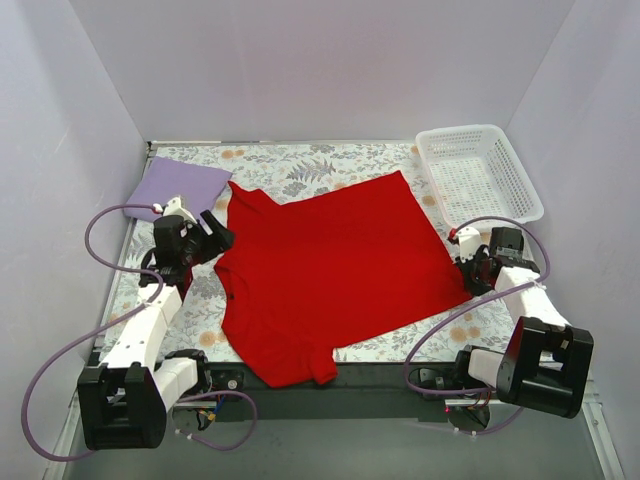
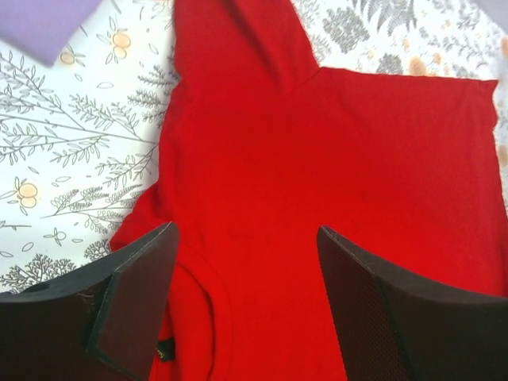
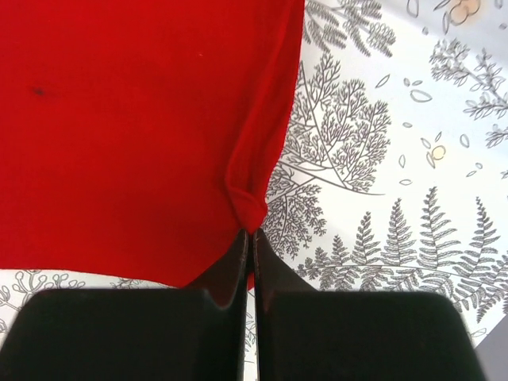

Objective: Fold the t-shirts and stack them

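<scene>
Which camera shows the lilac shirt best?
The top external view: the lilac shirt lies almost whole at the far left. The left wrist view catches only a corner; the right wrist view shows none.

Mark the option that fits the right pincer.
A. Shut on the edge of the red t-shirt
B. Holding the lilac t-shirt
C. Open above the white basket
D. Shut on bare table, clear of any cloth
A: in the right wrist view the right pincer has its jaws pressed together on a bunched fold at the edge of the red t-shirt.
</scene>
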Available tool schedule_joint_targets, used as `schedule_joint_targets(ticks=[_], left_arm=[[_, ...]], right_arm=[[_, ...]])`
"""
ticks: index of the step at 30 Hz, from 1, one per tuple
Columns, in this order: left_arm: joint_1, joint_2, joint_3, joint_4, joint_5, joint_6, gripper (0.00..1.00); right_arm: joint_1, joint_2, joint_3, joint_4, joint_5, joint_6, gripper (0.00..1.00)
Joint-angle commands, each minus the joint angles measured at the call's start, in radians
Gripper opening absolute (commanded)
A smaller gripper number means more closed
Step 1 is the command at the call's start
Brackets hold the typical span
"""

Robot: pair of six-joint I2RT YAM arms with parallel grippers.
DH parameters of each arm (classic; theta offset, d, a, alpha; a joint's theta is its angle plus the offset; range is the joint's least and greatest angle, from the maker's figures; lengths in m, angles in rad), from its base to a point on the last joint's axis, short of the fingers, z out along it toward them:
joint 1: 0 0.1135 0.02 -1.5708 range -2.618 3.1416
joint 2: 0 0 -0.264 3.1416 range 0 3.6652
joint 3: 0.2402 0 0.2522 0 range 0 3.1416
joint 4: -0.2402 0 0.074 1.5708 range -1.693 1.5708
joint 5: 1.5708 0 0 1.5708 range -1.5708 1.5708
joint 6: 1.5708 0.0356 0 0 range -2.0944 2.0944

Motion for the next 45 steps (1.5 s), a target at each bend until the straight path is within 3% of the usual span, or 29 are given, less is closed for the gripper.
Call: schedule_joint_targets(ticks=[1,8,17,24,27,29,30,31,32,38,45], left_arm=[[-0.004,0.021,0.032,-0.033,0.015,0.016,0.68],[-0.004,0.168,0.073,-0.099,-0.061,0.018,0.63],[-0.004,0.48,0.261,-0.12,-0.019,0.048,0.54],[-0.004,0.635,0.38,-0.179,-0.006,0.09,0.49],[-0.004,0.699,0.422,-0.208,0.003,0.102,0.43],[-0.004,0.733,0.437,-0.231,0.018,0.103,0.33],[-0.004,0.738,0.437,-0.235,0.021,0.102,0.26],[-0.004,0.739,0.433,-0.244,0.023,0.099,0.09],[-0.004,0.732,0.422,-0.249,0.008,0.096,0.0],[-0.004,0.565,0.318,-0.284,-0.083,0.054,0.0],[-0.004,0.39,0.186,-0.311,-0.026,0.002,0.0]], right_arm=[[-0.017,-0.028,-0.021,0.008,0.019,-0.053,0.01],[-0.07,-0.057,-0.045,0.006,0.024,-0.111,0.01],[-0.133,-0.048,-0.058,0.003,-0.019,-0.162,0.01],[-0.15,-0.026,-0.055,0.002,-0.045,-0.17,0.01],[-0.153,-0.022,-0.05,0.002,-0.047,-0.171,0.01],[-0.156,-0.022,-0.048,-0.005,-0.045,-0.173,0.01],[-0.158,-0.023,-0.048,-0.005,-0.044,-0.173,0.01],[-0.161,-0.025,-0.045,-0.008,-0.041,-0.179,0.01],[-0.162,-0.026,-0.045,-0.011,-0.039,-0.18,0.01],[-0.184,-0.043,-0.045,-0.031,-0.011,-0.223,0.01],[-0.201,-0.093,-0.068,-0.087,-0.022,-0.301,0.01]])
